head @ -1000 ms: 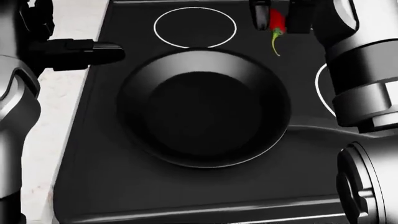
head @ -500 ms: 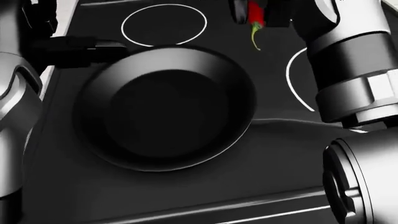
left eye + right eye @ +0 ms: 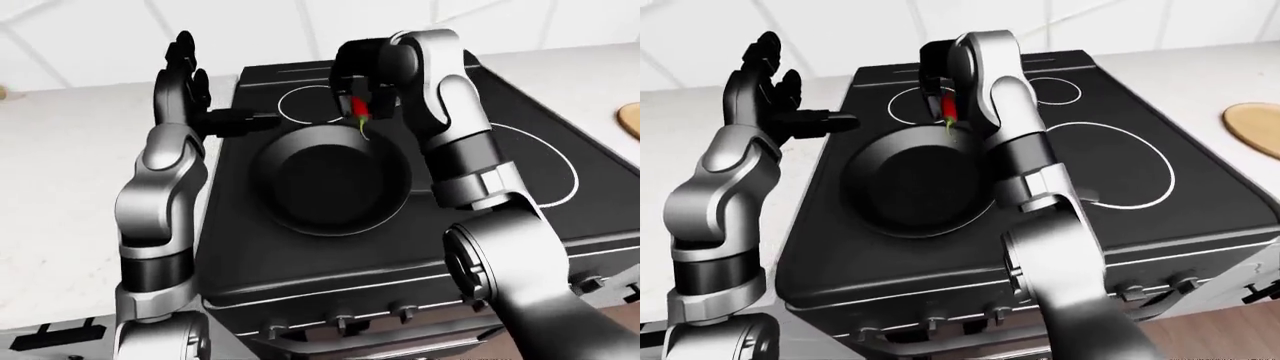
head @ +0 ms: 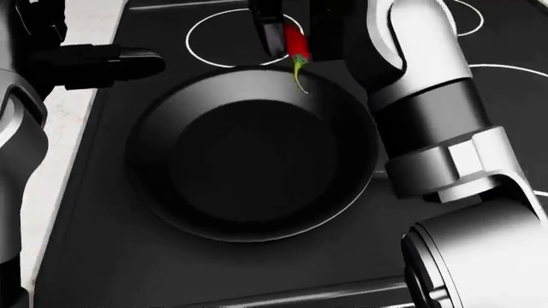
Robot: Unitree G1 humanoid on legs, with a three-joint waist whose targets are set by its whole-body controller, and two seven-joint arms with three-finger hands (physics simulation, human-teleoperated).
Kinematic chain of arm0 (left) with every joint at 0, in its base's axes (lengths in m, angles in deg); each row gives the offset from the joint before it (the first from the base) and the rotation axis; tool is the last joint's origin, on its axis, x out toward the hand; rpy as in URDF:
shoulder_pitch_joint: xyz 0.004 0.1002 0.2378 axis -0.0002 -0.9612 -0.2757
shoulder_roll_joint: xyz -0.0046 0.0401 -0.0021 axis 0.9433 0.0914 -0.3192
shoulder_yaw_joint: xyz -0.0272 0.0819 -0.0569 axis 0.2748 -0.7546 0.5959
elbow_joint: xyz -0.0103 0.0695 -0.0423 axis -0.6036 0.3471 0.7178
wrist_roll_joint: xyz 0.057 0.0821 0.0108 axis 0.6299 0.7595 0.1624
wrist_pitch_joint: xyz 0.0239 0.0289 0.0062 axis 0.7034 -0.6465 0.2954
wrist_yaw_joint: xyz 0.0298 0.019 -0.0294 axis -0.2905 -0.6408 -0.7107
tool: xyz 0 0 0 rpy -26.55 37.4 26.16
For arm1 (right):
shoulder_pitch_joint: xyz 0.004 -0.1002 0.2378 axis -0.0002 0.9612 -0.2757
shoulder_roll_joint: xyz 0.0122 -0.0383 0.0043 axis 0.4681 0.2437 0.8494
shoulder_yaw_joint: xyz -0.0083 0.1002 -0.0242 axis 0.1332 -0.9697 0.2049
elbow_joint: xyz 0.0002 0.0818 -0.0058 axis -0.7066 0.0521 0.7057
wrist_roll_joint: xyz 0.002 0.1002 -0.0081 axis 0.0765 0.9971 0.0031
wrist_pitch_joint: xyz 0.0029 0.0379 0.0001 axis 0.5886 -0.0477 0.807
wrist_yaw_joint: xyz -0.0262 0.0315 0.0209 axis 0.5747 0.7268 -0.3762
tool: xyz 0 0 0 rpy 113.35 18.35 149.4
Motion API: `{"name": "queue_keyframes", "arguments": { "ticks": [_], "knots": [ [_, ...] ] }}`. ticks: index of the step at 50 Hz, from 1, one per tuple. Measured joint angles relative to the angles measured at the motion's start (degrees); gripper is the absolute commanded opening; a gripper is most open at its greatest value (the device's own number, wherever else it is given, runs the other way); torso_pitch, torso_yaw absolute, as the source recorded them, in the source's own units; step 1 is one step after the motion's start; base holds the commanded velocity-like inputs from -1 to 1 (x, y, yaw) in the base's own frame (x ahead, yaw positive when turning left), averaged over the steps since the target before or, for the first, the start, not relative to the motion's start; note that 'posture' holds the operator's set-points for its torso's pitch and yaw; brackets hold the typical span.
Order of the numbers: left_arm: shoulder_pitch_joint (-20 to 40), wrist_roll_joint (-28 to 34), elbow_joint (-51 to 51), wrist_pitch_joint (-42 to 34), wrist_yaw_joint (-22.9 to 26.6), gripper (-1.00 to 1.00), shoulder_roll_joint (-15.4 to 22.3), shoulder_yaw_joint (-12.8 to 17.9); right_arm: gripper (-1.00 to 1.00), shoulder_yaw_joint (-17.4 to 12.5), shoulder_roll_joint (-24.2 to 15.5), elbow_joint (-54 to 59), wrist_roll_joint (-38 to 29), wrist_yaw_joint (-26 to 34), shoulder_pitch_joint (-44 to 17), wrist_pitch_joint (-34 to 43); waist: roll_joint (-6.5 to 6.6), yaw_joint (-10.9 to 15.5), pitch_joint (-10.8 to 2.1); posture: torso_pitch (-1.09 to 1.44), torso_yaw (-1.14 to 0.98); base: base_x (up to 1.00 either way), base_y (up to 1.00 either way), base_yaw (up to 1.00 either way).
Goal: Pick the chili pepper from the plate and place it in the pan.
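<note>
the chili pepper (image 4: 295, 42) is gripped between the fingers of the right hand (image 4: 287, 29), its green stem hanging over the pan (image 4: 248, 154) rim. the left hand (image 3: 765, 82) is held open, fingers spread, beside the stove (image 3: 1120, 217).

no legible text, labels or numbers anywhere

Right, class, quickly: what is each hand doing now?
Left hand: open, fingers spread, holding nothing.
Right hand: closed on the chili pepper, above the pan rim.
</note>
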Motion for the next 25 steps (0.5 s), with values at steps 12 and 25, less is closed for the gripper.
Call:
{"name": "queue_keyframes", "arguments": {
  "ticks": [12, 25],
  "knots": [
    [0.1, 0.0, -0.3, 0.1, 0.0, 1.00, 0.0, -0.1, -1.00, 0.8, 2.9, -5.1, 1.5, 1.4, 4.7, -2.2, 0.33, -0.1, -0.14, 0.00, 0.00, 0.00, 0.00, 0.00],
    [0.1, 0.0, 0.1, 0.2, 0.1, 1.00, 0.0, 0.0, -1.00, 1.8, 5.7, -3.6, 1.9, -1.1, 5.6, -2.8, 0.47, -0.2, -0.37, 0.00, 0.00, 0.00, 0.00, 0.00]
  ]
}}
